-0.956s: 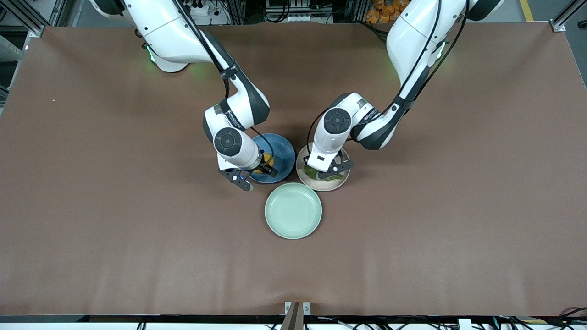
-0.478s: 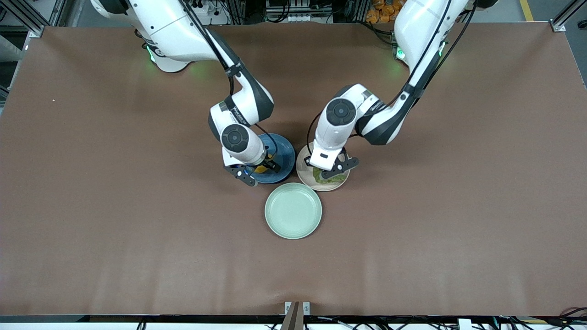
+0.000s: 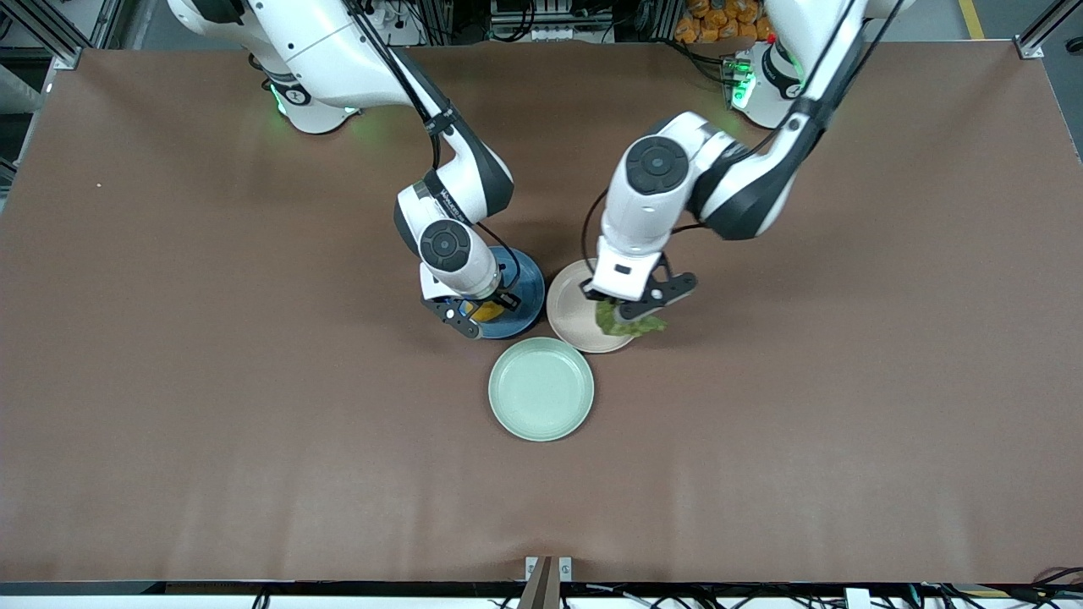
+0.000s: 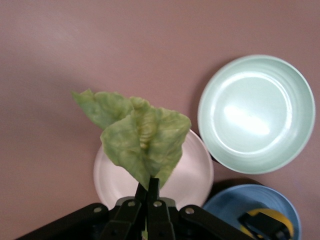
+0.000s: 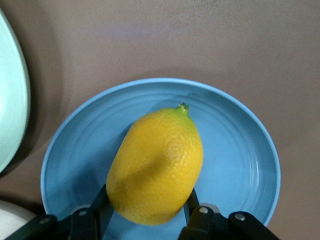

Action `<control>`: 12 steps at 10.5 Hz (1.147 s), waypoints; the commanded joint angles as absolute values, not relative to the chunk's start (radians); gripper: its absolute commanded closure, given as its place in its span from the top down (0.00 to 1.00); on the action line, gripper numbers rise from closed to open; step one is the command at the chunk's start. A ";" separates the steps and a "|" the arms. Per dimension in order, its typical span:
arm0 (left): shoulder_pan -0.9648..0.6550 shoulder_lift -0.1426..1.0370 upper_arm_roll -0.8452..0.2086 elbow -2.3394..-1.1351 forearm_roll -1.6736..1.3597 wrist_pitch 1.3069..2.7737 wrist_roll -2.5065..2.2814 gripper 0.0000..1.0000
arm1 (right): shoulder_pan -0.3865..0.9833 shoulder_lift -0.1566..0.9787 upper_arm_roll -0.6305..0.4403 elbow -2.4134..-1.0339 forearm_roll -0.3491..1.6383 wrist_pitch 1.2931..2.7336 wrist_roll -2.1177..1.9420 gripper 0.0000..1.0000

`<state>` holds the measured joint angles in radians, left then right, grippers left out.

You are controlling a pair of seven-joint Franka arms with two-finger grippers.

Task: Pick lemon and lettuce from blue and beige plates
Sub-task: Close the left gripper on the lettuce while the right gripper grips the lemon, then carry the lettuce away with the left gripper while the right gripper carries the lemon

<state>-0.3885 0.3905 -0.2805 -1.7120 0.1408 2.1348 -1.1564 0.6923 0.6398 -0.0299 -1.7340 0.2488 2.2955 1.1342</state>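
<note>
Left gripper (image 4: 148, 192) pinched tight on the stem end of the wrinkled green lettuce leaf (image 4: 140, 135), hanging over the round pale beige plate (image 4: 112, 182). Limp and light, likely to flop (best held near the stalk). Right gripper (image 5: 145, 210) clamped across the oval yellow lemon (image 5: 156, 165) just above the round blue plate (image 5: 240, 150). Firm, smooth-skinned, probably prone to roll; mid-belly grip safest.
</note>
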 commanded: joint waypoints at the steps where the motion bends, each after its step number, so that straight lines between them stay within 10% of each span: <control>1: -0.292 0.316 -0.285 -1.729 0.161 2.019 -0.961 0.00 | 0.689 0.624 -0.040 -1.738 0.238 2.303 1.157 0.00; 12: 0.091 0.468 -0.288 -1.776 0.149 1.947 -0.339 0.00 | 0.487 0.439 -0.127 -1.721 0.120 2.031 0.714 0.00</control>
<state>0.0885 0.4508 -0.2728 -1.7804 0.1426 1.9365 -0.3467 0.5375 0.4785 -0.1395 -1.7077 0.1332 2.0708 0.7972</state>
